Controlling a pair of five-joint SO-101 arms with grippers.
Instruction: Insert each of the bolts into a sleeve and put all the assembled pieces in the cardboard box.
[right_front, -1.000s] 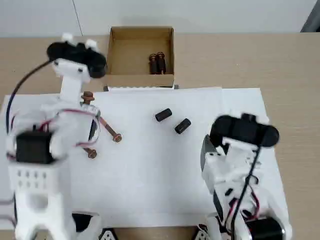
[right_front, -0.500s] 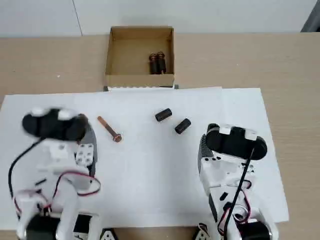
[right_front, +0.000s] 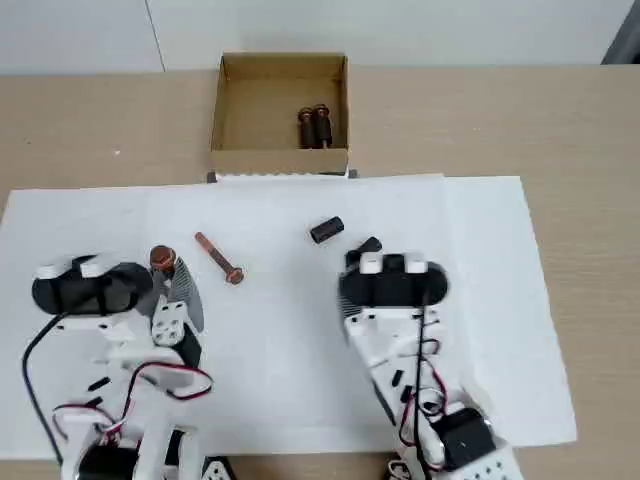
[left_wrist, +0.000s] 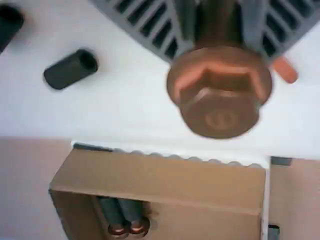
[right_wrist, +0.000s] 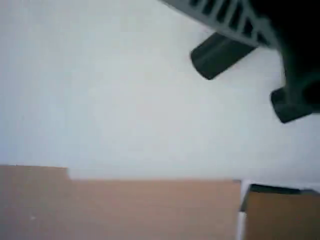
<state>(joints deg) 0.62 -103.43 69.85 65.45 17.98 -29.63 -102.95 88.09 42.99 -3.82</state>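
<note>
Open brown cardboard box (right_front: 280, 160) sits far centre on the tan bench (right_front: 580, 120), just past the white paper sheet (right_front: 480, 230). In its right half I see two assembled pieces (right_front: 313, 127), copper bolts in black sleeves. They lie side by side, touching, heads to the far end.

Left jaws are clamped on a copper hex-head bolt (left_wrist: 218, 90) at the near left of the sheet, head pointing far toward the box. A second, loose copper bolt (right_front: 219, 258) lies slanted on the paper just to its right.

One short black cylindrical sleeve (right_front: 326, 230) lies mid-sheet. Another black sleeve (right_front: 371, 244) is just right and nearer, partly under the right arm (right_front: 392, 285). Right jaws are near that sleeve; I cannot tell whether they are open or closed.
</note>
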